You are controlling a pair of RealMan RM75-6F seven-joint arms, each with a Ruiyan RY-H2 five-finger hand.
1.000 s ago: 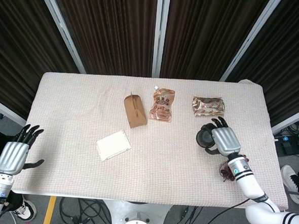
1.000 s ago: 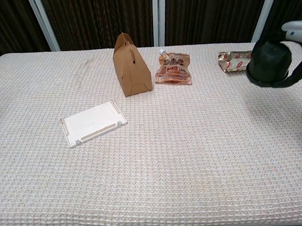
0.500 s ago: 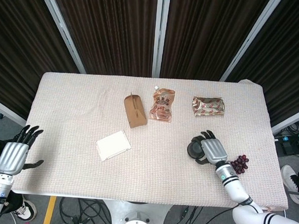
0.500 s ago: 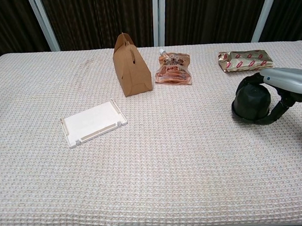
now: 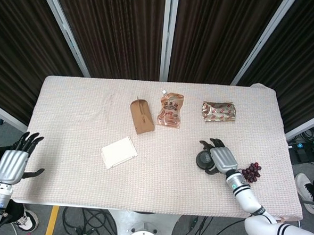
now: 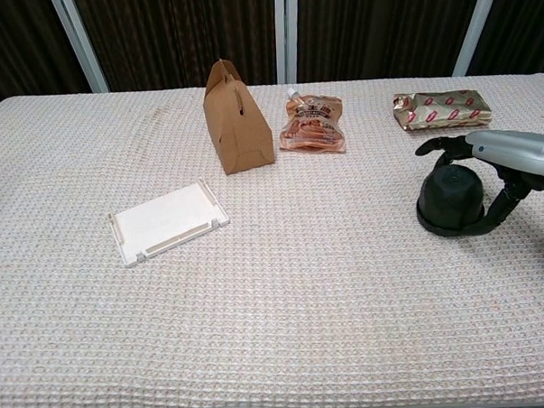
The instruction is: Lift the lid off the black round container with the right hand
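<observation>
Head view: black round container [image 5: 203, 160] now down on the cloth-covered table [image 5: 82, 118], near the right front, just left of a cluster of dark red grapes [image 5: 251, 172] and well in front of the foil snack packet [image 5: 219, 111]. 1 second back, carried higher and further toward the packet; half a second back, lower and nearly at this spot. Right hand [image 5: 222, 158] draped over its right side, fingers spread and arched past the rim rather than clamped. Left hand [image 5: 14, 162] idle off the table's left front corner, fingers apart, holding nothing.

Chest view: container [image 6: 451, 202] seated flat on the weave, a dome above a wider ring at the base. Right hand [image 6: 500, 156] above and to its right, fingertips reaching over the top and 1 dark finger down the right flank; contact hard to confirm, grip looking released, so fingers open and loose around it. Left hand out of sight here.

Meaning for the task: carry seemingly finished, set-down done, lid not yet separated; whether the dome is the lid cannot be told.

Orientation: round, so no facing direction in plan; axis of symmetry vertical, upright, no tilt visible.

Also on the table: brown paper bag [image 6: 236, 118], orange pouch [image 6: 313, 124], white flat tray [image 6: 167, 220].
</observation>
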